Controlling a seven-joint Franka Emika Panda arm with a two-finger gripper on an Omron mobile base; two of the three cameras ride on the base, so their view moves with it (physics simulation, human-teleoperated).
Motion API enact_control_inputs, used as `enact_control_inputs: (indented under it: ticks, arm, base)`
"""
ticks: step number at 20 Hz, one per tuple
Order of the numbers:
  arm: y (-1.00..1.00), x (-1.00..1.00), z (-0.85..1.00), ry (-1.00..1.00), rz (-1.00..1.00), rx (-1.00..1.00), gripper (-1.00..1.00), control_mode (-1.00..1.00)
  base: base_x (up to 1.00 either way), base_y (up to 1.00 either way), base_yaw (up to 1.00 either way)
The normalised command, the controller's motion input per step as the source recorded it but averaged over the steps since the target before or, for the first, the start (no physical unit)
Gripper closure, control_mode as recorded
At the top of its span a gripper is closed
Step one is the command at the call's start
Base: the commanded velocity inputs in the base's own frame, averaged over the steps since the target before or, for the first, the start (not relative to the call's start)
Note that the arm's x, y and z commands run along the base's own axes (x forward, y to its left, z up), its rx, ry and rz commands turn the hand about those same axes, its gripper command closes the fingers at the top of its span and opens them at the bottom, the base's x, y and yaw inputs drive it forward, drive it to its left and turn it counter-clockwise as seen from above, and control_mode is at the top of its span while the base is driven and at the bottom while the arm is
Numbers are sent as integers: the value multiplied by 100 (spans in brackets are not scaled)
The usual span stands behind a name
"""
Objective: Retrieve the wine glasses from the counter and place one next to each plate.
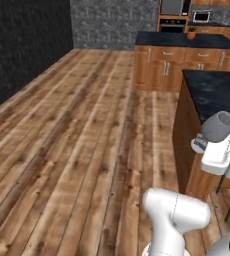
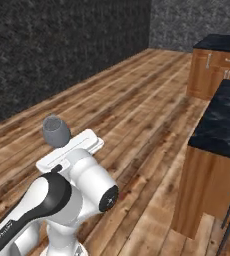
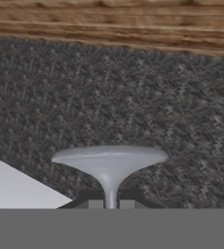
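faint pale lettering on the arm's black lower link, perhaps a brand name, too blurred to read

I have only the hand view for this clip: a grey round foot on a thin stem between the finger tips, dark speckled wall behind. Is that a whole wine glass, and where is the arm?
Observer: Yes, a whole one. In the left base view the wine glass shows its rounded grey bowl, sticking out from the gripper.
Operator: Is it over a counter?
Observer: No. In the right base view the glass hangs over the wooden floor, apart from the black counter on the right.
Operator: Any plates nearby?
Observer: I see none on the near counter's bare top in the base views; a second counter stands farther back by the wall.
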Motion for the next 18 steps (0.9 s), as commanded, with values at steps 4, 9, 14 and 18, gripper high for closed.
enact_control_inputs:
  ticks: [4,9,14,18]
  arm:
    - [0,0,0,0,0,0,100,100]
    - [0,0,0,0,0,0,100,100]
    - [0,0,0,0,0,0,100,100]
    - [0,0,0,0,0,0,100,100]
  base:
    - [-82,-100,-8]
    - [-21,-100,-9]
    - [-1,-100,-18]
    - [0,-100,-17]
